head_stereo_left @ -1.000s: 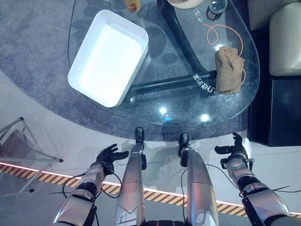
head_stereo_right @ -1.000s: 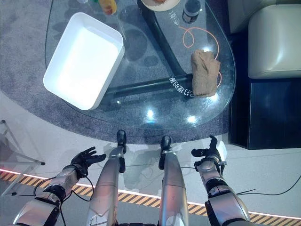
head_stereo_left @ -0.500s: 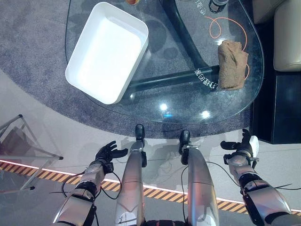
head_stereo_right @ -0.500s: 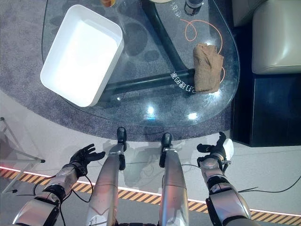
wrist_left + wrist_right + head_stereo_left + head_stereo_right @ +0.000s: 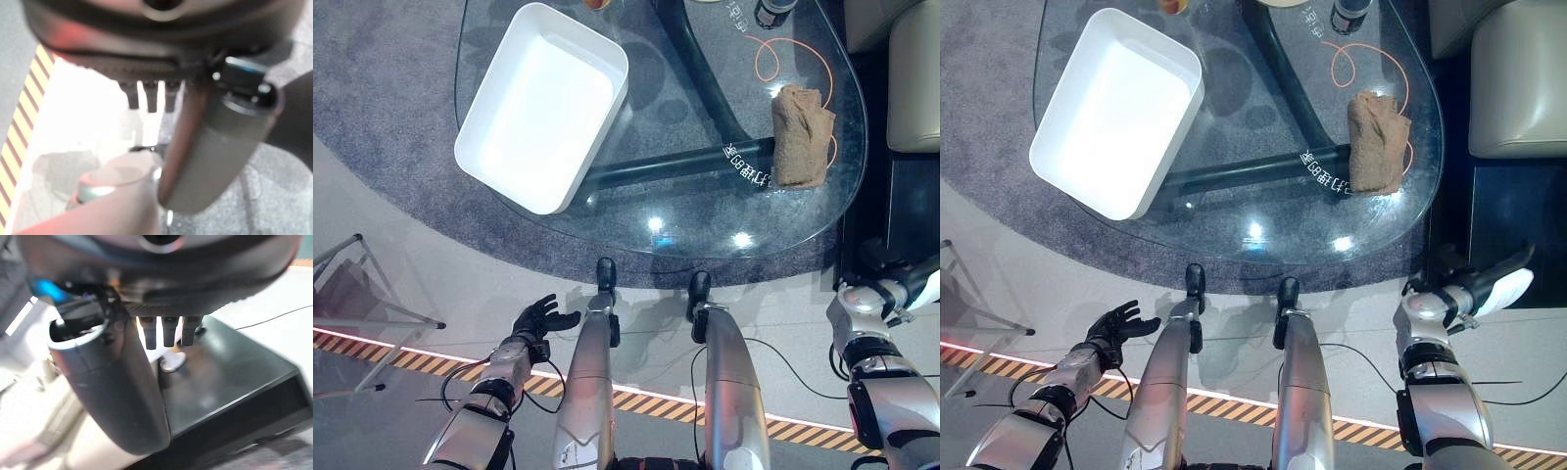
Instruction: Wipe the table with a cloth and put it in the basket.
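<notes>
1. Two hands hang low in the frame, both empty. My left hand (image 5: pixel 540 318) sits at lower left, fingers spread and relaxed. My right hand (image 5: pixel 1482 286) is at the right edge, fingers extended loosely, holding nothing.
2. The crumpled tan cloth (image 5: pixel 802 136) lies at upper right on the oval glass table (image 5: pixel 705 225), near its right rim.
3. The cloth's long axis runs top to bottom in the frame.
4. It lies above my right hand, well apart; I judge that hand the nearer.
5. The white rectangular plastic basket (image 5: pixel 545 106) stands at upper left, well apart from the cloth.
</notes>
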{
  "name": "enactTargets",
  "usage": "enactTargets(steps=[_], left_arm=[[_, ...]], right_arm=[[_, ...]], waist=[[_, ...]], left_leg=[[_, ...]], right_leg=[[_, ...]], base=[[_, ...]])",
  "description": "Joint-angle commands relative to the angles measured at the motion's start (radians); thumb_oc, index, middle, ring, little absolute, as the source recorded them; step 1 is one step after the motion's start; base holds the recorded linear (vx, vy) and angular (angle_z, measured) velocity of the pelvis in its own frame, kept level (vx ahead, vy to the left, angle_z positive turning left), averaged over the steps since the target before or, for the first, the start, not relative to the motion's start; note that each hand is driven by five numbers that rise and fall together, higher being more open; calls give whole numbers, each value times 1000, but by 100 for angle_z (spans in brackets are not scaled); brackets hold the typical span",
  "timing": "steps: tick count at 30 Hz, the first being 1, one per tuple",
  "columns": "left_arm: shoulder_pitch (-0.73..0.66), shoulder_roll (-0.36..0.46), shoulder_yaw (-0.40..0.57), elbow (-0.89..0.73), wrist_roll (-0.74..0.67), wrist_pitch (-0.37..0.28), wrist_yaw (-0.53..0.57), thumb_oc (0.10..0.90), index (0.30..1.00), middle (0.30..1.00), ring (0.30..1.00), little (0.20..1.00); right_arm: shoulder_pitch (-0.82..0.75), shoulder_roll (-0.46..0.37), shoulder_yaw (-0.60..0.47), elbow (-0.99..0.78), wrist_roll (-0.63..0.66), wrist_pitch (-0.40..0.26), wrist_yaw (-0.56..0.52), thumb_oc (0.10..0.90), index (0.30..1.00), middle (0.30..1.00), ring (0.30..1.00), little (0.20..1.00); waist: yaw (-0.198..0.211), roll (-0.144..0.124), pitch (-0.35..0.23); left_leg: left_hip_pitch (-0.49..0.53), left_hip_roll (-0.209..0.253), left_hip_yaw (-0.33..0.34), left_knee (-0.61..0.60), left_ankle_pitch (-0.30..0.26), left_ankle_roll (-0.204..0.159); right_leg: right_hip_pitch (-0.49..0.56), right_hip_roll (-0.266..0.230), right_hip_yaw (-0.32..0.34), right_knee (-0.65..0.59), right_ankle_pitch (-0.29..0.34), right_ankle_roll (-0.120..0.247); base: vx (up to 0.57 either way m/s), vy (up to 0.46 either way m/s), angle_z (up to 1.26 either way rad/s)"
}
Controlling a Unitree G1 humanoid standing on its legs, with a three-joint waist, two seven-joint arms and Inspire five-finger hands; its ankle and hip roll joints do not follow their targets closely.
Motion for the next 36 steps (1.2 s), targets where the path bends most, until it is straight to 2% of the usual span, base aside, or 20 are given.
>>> enactTargets(steps=[1, 5, 8, 9, 10, 16, 25, 29, 36], left_arm=[[62, 47, -5, 30, -10, -25, 5, 800, 900, 900, 900, 900], [66, 54, -4, -2, -19, -3, 19, 800, 900, 900, 900, 900], [68, 51, -2, -11, -25, -3, 21, 800, 900, 900, 900, 900], [69, 51, -2, -12, -26, -4, 19, 800, 900, 900, 900, 900], [70, 49, -1, -16, -27, -3, 22, 800, 900, 900, 900, 900], [84, 41, 17, -27, -15, -6, 22, 800, 900, 900, 900, 900], [83, 28, 15, -31, -1, -5, 23, 800, 900, 900, 900, 900], [68, 22, 1, -31, 5, -2, 24, 800, 900, 900, 900, 900], [60, 18, -12, -24, 3, -2, 26, 800, 900, 900, 900, 900]], right_arm=[[15, -125, -18, -91, -62, -141, -132, 800, 900, 900, 900, 900], [5, -128, 16, -269, -139, -157, -174, 800, 900, 900, 900, 900], [0, -125, 52, -433, -259, -113, -198, 800, 900, 900, 900, 900], [0, -124, 54, -441, -273, -117, -198, 800, 900, 900, 900, 900], [-2, -125, 65, -491, -296, -88, -204, 800, 900, 900, 900, 900], [-8, -103, 114, -645, -408, -19, -187, 800, 900, 900, 900, 900], [-30, -84, 200, -653, -456, 61, -97, 800, 900, 900, 900, 900], [-56, -67, 276, -571, -406, 118, -5, 800, 900, 900, 900, 900], [-99, -57, 328, -467, -340, 154, 55, 800, 900, 900, 900, 900]], waist=[[-18, -3, -14], [-24, -4, -14], [-29, -4, -14], [-29, -4, -14], [-31, -4, -14], [-32, -5, -14], [-25, -3, -14], [-16, -2, -14], [-6, 2, -14]], left_leg=[[0, -55, 8, 134, -104, 56], [0, -58, 10, 118, -97, 52], [5, -62, 13, 102, -91, 52], [6, -62, 14, 100, -91, 52], [8, -63, 16, 94, -89, 52], [24, -66, 24, 75, -83, 50], [33, -72, 27, 67, -79, 49], [36, -75, 29, 63, -76, 49], [41, -76, 28, 63, -75, 47]], right_leg=[[43, 13, -27, -121, 115, 34], [44, 12, -30, -138, 120, 36], [47, 13, -30, -152, 120, 38], [48, 13, -30, -154, 120, 38], [50, 13, -31, -159, 120, 39], [68, 14, -35, -178, 117, 38], [77, 13, -41, -186, 116, 36], [81, 11, -48, -193, 118, 33], [86, 10, -54, -189, 115, 30]], base=[[0, 0, 0], [-25, 26, 2], [0, 0, 0], [0, 0, 0], [0, 0, 0], [0, 0, 0], [0, 0, 0], [0, 0, 0], [0, 0, 0]])
